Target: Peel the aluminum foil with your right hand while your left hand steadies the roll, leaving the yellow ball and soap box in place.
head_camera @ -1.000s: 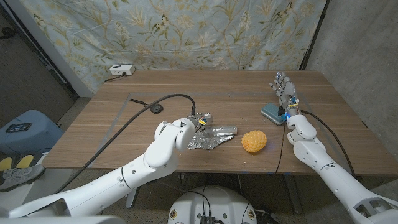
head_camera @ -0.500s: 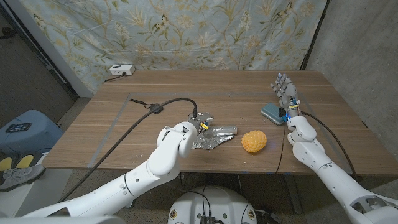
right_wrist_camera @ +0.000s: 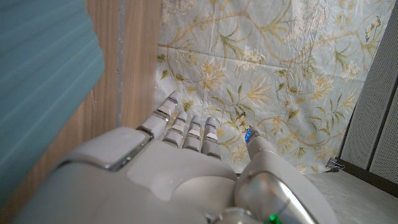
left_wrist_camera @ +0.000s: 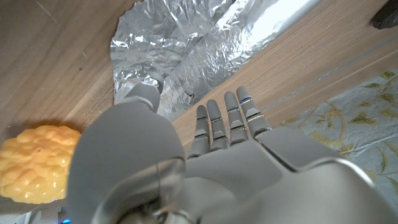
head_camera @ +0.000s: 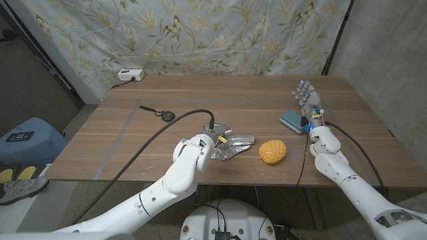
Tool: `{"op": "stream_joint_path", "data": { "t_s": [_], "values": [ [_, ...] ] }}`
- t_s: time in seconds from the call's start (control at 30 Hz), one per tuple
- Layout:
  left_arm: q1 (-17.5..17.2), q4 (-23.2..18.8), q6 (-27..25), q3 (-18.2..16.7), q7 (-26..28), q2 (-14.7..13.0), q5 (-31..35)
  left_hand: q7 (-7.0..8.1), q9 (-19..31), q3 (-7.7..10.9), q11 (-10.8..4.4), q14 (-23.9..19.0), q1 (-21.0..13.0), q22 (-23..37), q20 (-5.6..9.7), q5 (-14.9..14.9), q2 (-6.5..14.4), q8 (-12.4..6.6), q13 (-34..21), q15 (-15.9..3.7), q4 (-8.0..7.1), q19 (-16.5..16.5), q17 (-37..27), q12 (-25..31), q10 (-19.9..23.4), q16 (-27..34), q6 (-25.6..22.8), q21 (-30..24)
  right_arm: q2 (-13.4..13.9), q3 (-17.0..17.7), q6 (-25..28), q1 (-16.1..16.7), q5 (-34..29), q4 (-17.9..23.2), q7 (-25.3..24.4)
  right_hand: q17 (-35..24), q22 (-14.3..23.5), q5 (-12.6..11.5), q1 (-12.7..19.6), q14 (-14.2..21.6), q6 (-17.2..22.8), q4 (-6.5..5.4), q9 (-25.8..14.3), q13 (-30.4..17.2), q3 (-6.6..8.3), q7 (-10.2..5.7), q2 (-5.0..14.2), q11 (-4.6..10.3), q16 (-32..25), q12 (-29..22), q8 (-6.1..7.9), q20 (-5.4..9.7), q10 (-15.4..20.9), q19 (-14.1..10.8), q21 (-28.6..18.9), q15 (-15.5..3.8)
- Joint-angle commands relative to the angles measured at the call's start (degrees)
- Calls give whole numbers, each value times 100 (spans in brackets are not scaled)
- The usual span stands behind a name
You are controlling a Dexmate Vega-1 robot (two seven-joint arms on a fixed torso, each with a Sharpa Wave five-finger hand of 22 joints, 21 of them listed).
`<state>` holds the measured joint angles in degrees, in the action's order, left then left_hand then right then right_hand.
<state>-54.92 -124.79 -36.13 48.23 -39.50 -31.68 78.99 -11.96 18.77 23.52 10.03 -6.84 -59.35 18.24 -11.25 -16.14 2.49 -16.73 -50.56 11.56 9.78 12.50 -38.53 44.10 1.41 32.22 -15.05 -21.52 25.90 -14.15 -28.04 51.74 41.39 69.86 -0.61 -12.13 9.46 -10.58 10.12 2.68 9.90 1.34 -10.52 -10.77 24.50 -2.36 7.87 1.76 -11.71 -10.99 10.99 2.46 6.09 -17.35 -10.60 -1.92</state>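
The aluminum foil lies crumpled and partly unrolled near the table's front middle. In the left wrist view the foil shows as a wrinkled sheet just beyond my fingers. My left hand hovers at the foil's left end with fingers stretched out, holding nothing. The yellow ball sits right of the foil and also shows beside my left hand. The teal soap box lies further right. My right hand points level beside it, fingers apart and empty, with the soap box close by.
A black cable runs past a round puck across the table's left half to my left arm. A white power box sits at the far left edge. A flowered curtain hangs behind the table.
My left arm has slid to the right, with the hand still over the foil's left end. The foil, ball and soap box have stayed where they were; my right hand has shifted slightly.
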Motion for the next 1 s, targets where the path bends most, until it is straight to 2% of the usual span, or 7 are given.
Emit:
{"op": "stream_joint_path", "data": {
  "t_s": [0.03, 0.3, 0.53, 0.8, 1.0],
  "values": [
    [-150, 282, 200, -51, 400, 135, 122, 2, 23, -4, 21, -16, -88, 12, 17, -42, 21, -29, -23, -27, -9, 29, -1, 39, 64, 26, -65, -25, 20, 48, -26, 35, 87, -71, 69, -9, 20, -2, 74, -20, -11, 18, -26, -13, -5, 13, 128, 17, -58, 3, -2, 311, -12, 24, -24, -204],
    [-122, 443, 263, -71, 708, 193, 46, 83, 117, 68, -55, -340, -213, 19, 34, -139, 3, -130, -28, -125, -6, 284, 102, 153, 325, 61, -378, -172, -24, 52, -39, 4, 113, -148, 78, -10, 20, -3, 75, -22, -7, 16, -26, -13, -4, 17, 132, 21, -59, 2, 0, 315, -14, 21, -26, -203],
    [-66, 551, 317, -62, 879, 170, -39, 102, 172, 115, -92, -476, -343, 22, 29, -194, 4, -178, -30, -154, 10, 373, 130, 203, 446, 98, -511, -236, -35, 67, -36, 10, 127, -191, 53, -9, 20, -3, 72, -20, -8, 13, -26, -13, -6, 18, 127, 25, -60, 1, 1, 319, -16, 19, -27, -201],
    [-82, 719, 301, 16, 1304, 175, -49, 135, 221, 148, -126, -596, -454, 25, 30, -248, -3, -226, -32, -217, 19, 479, 149, 255, 574, 136, -629, -306, -56, 84, -38, 24, 185, -276, 97, -9, 20, -4, 69, -21, -8, 9, -26, -13, -5, 12, 128, 27, -59, 0, 2, 320, -17, 22, -27, -202],
    [-80, 787, 293, 65, 1496, 160, -61, 208, 276, 169, -186, -797, -546, 24, 74, -301, -53, -316, -11, -297, 17, 634, 192, 315, 761, 177, -832, -398, -43, 108, -37, 44, 211, -286, 108, -8, 20, -5, 71, -20, -9, 9, -26, -13, -3, 21, 127, 26, -59, 0, 3, 316, -19, 23, -27, -202]
  ]
}}
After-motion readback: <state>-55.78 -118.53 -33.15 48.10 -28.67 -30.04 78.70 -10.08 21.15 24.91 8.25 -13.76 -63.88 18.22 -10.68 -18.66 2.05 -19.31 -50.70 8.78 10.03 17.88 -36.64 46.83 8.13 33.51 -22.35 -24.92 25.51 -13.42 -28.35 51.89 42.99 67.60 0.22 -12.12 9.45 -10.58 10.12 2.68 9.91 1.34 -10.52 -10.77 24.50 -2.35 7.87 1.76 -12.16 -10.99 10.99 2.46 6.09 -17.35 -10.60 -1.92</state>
